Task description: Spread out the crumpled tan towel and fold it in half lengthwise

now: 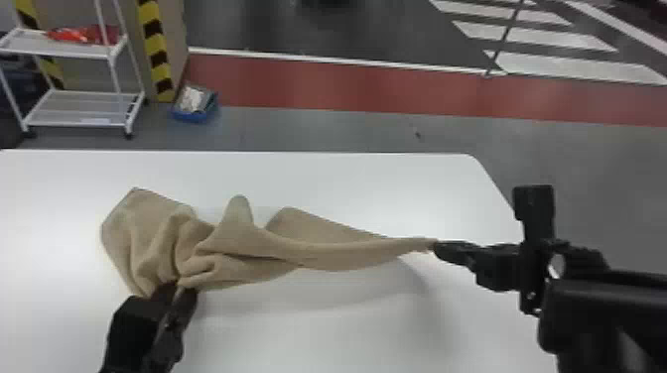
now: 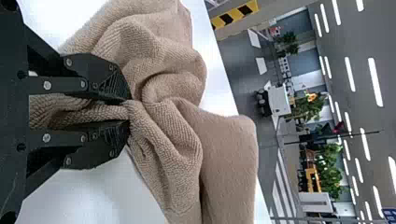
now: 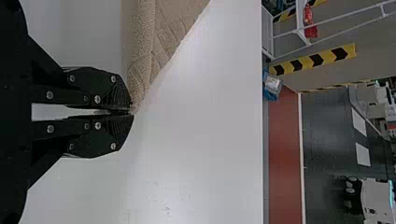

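Note:
At the lower left of the head view, my left gripper (image 1: 179,287) pinches the near edge of the tan towel (image 1: 258,248). The left wrist view has the left gripper (image 2: 128,112) shut on a gathered fold, with the bunched towel (image 2: 163,93) beyond it. My right gripper (image 1: 435,246) is at the right, where the towel narrows to a tip. In the right wrist view the right gripper (image 3: 132,112) is shut on that corner of the towel (image 3: 149,46). Between the grippers the towel stretches in a narrow, twisted band; its left part is crumpled.
The white table (image 1: 317,178) extends beyond the towel, its right edge slanting near the right arm. On the floor behind are a white shelf cart (image 1: 82,106) at the left and a blue box (image 1: 194,116) beside a striped pillar (image 1: 155,49).

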